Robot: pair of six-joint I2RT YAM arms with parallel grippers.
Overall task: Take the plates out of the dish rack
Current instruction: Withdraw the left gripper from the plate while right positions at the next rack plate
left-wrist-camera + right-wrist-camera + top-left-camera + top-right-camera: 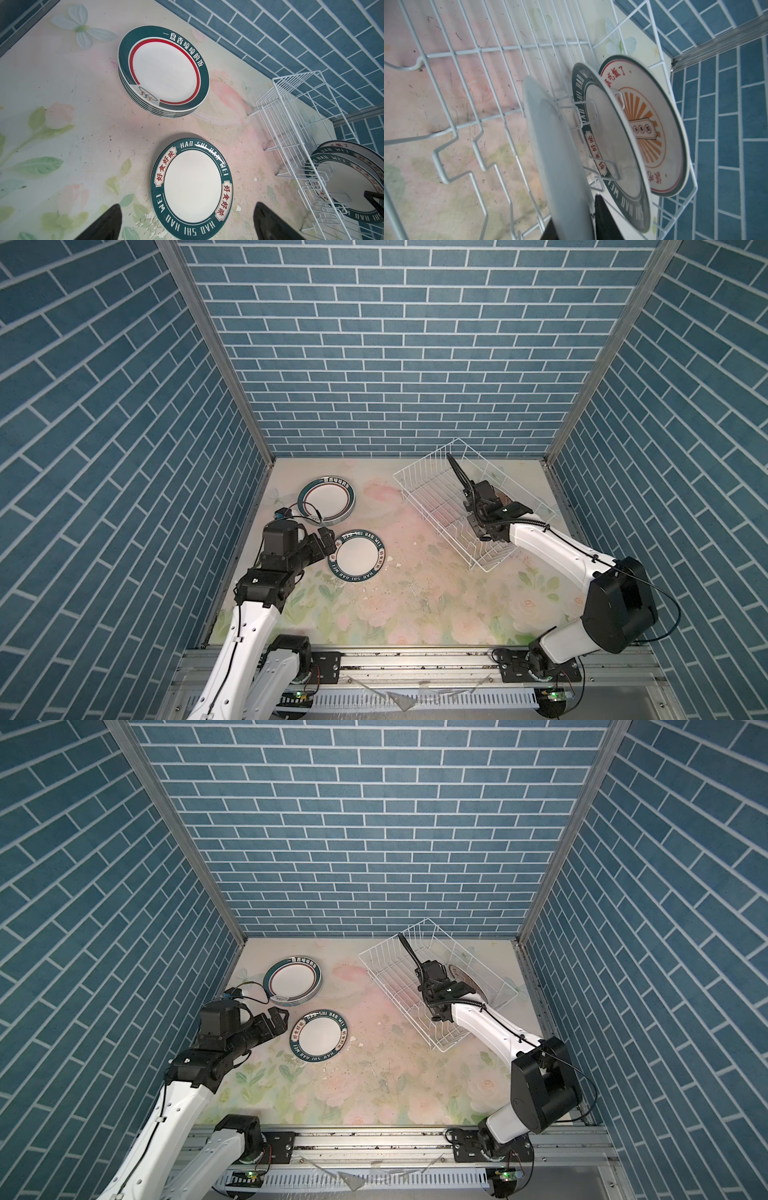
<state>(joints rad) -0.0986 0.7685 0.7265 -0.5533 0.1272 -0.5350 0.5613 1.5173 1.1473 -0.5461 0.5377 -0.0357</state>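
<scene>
Three plates stand in the dish rack; the right jaws are closing on the rim of the nearest plate. Left jaws gape wide, empty, over a lettered plate flat on the table.

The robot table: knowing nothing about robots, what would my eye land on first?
Probably the white wire dish rack at the far right, where the right pincer straddles the edge of an upright plate. On the left, a stack of green-rimmed plates and a lettered plate lie flat on the flowery table, with the left pincer wide open beside them.
</scene>
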